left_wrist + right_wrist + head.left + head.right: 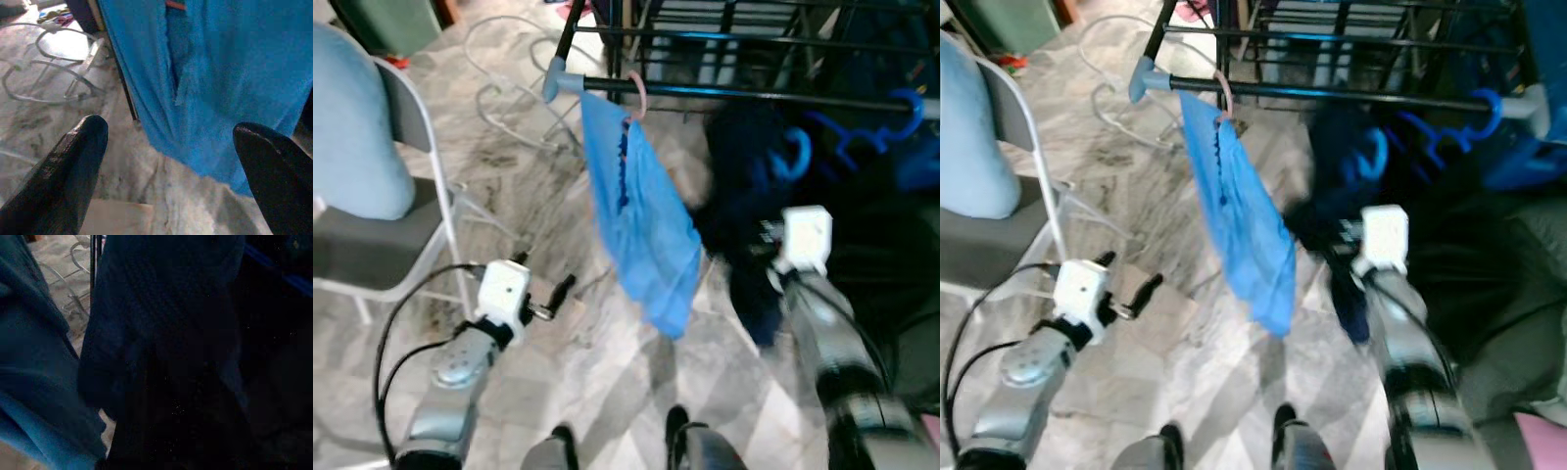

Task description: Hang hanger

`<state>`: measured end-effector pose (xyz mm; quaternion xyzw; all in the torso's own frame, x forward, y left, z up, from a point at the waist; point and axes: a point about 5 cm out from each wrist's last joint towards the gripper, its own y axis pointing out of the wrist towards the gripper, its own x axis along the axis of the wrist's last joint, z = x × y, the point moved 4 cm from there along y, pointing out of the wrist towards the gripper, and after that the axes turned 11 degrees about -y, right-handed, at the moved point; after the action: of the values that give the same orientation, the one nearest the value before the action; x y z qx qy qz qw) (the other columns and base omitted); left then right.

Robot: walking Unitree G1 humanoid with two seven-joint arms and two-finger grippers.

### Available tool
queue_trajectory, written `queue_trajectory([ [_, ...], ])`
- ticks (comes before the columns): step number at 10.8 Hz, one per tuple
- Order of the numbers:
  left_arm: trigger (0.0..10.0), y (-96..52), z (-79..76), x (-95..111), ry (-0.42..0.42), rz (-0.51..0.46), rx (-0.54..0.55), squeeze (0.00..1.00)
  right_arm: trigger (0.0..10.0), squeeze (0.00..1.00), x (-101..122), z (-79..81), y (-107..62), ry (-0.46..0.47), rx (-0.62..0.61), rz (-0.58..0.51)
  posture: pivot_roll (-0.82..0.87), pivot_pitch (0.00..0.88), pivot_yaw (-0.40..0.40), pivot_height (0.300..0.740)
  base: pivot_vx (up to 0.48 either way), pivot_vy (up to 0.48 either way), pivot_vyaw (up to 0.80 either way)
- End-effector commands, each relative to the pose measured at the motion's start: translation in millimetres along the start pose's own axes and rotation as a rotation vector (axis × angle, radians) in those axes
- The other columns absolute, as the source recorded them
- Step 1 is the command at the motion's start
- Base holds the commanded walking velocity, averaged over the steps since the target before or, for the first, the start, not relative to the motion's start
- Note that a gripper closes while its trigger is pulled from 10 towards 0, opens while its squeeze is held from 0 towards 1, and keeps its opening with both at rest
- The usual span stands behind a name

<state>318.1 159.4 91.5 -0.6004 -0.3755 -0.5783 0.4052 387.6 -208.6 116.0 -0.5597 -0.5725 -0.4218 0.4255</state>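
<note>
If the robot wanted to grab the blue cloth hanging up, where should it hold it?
Probably at the top, by the pink hanger hook on the black rail. The blue cloth hangs limp and tilted, so its lower part would just swing. The open left gripper could come up from the robot's left, where the floor is open.

We see open floor (558, 323) under the blue cloth (641, 225); dark clothes (744, 196) crowd the rail (754, 96) rightward, chair (401, 196) at left.
</note>
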Motion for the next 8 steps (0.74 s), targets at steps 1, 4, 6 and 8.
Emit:
queue_trajectory([
  [1, 10.0, -7.2, -2.5, 1, 0.018, 0.006, -0.032, 0.00, 10.0, 0.00, 30, -3.4, 2.8, -0.022, -0.017, -0.108, -0.01, 0.264, 0.068, 0.740, 0.000, 0.000, 0.00],
  [4, 10.0, 8.1, -12.2, 34, -0.059, -0.108, -0.025, 0.00, 10.0, 0.00, 54, -7.1, 14.0, -0.035, -0.009, -0.146, 0.00, 0.269, 0.052, 0.740, 0.000, 0.000, 0.00],
  [6, 10.0, 14.2, -11.0, 52, -0.176, -0.200, 0.036, 0.00, 10.0, 0.00, 57, -2.4, 9.5, -0.034, 0.004, -0.154, 0.01, 0.245, 0.041, 0.740, 0.000, 0.000, 0.00],
  [8, 10.0, 12.0, -14.7, 54, -0.205, -0.211, 0.037, 0.00, 10.0, 0.00, 51, 2.0, -1.0, -0.014, -0.002, -0.146, 0.00, 0.231, 0.038, 0.740, 0.262, 0.000, 0.00],
])
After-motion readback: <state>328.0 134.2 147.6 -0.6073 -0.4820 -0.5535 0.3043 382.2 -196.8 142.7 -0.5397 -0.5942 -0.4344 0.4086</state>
